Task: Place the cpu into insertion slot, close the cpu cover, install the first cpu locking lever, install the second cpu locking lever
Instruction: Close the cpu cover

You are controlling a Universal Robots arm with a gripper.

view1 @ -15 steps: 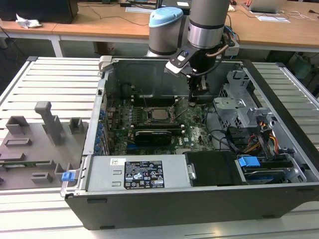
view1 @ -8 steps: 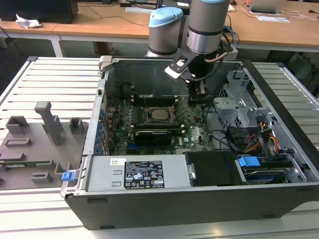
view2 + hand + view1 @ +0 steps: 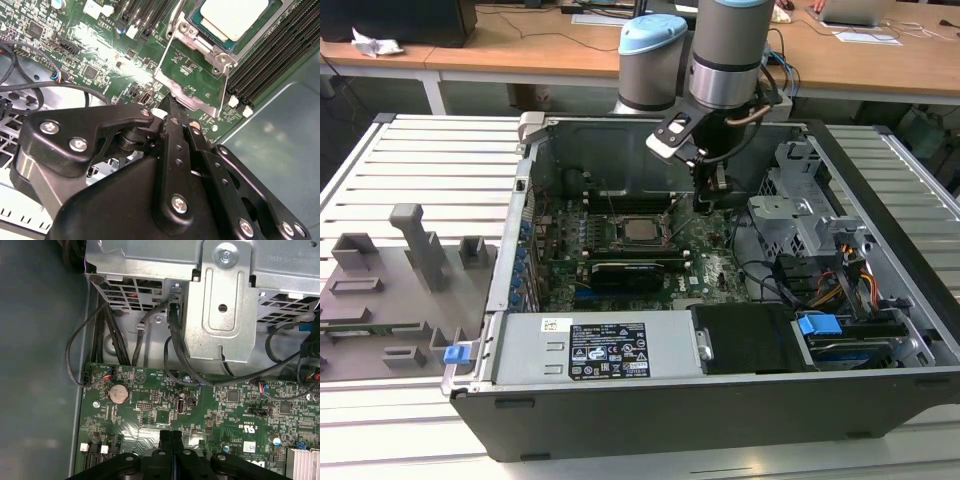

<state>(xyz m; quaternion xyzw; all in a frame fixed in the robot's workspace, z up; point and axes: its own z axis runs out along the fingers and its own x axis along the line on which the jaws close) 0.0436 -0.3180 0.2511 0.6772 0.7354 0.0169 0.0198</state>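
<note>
The cpu [image 3: 642, 230], a pale silver square, lies in the insertion slot [image 3: 642, 247] on the green board inside the open computer case. In the second wrist view the cpu [image 3: 235, 17] sits flat within the slot's metal rim [image 3: 220, 52]. The cpu cover [image 3: 165, 75], a thin metal frame with a window, stands open at the socket's side nearest my gripper. My gripper [image 3: 708, 205] hangs just to the exterior view's right of the socket. Its black fingers are pressed together, and their tips [image 3: 170, 102] are right at the cover's outer edge. Nothing shows between the fingers [image 3: 170, 440].
A metal drive cage [image 3: 220, 315] with black cables stands beyond the board's edge. Memory slots [image 3: 270, 60] flank the socket. A black card [image 3: 630, 270] and the power supply [image 3: 610, 350] lie toward the case front. Grey fixtures [image 3: 390, 290] sit on the table outside the case.
</note>
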